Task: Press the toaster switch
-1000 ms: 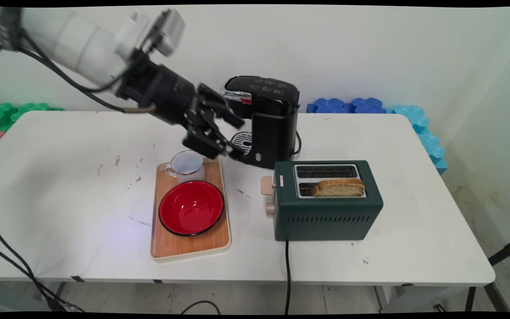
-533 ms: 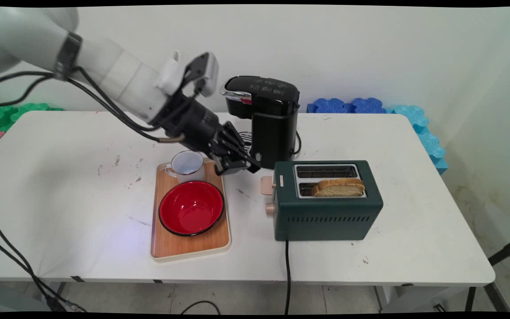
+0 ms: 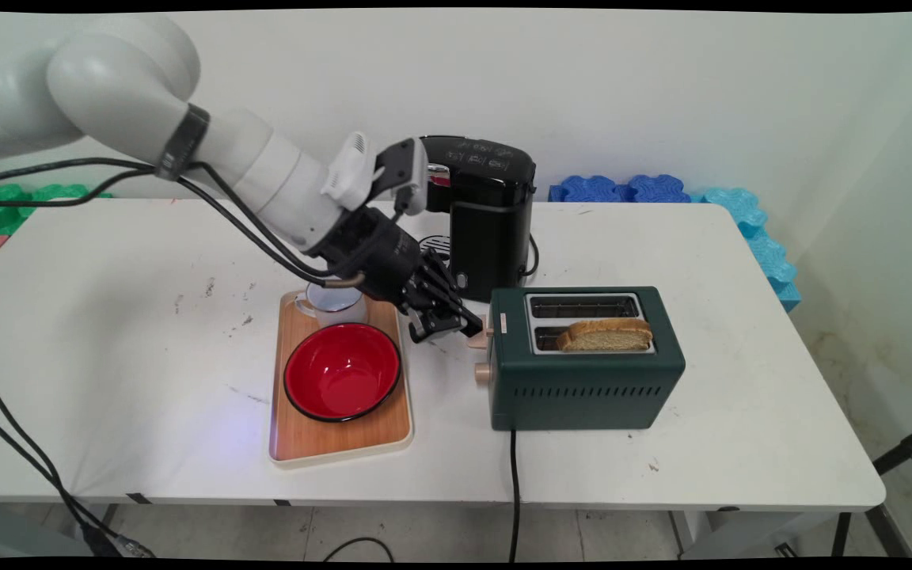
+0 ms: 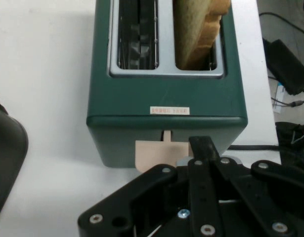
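Lowered rightward, end effector (image 3: pixel 468 326) (fingers pressed together) meets toaster (image 3: pixel 587 388) lever (image 4: pixel 156 154).

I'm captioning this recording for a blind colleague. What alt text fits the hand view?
The black end effector sits just above the beige lever on the end of a green toaster. One slot holds a slice of bread, the other is empty, and the toaster stands on a white table.

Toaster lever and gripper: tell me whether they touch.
Cannot tell. In the hand view the gripper overlaps the toaster lever; neither view plainly shows contact or gap.
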{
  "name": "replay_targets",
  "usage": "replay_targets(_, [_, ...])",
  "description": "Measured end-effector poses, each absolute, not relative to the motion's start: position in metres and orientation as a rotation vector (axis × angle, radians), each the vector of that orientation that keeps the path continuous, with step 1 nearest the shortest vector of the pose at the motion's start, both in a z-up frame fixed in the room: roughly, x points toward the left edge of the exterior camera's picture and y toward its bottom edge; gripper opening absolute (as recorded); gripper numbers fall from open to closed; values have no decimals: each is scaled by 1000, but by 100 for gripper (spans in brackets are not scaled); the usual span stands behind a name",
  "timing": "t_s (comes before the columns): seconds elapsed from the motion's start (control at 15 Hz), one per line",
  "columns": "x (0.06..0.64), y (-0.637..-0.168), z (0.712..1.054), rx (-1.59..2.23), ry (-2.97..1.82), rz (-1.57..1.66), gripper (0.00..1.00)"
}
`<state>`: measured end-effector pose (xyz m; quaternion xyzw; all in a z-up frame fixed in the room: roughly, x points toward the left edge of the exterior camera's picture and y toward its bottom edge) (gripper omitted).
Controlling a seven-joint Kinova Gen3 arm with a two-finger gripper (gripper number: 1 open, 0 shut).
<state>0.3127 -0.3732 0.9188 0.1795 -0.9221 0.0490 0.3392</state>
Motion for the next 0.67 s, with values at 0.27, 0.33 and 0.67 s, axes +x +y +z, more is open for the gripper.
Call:
replay_targets(0.27, [307, -375, 909, 470, -2419, 126, 0])
replay_targets(0.33, [305, -375, 906, 471, -2424, 125, 0])
replay_targets(0.67, [301, -376, 897, 471, -2439, 125, 0])
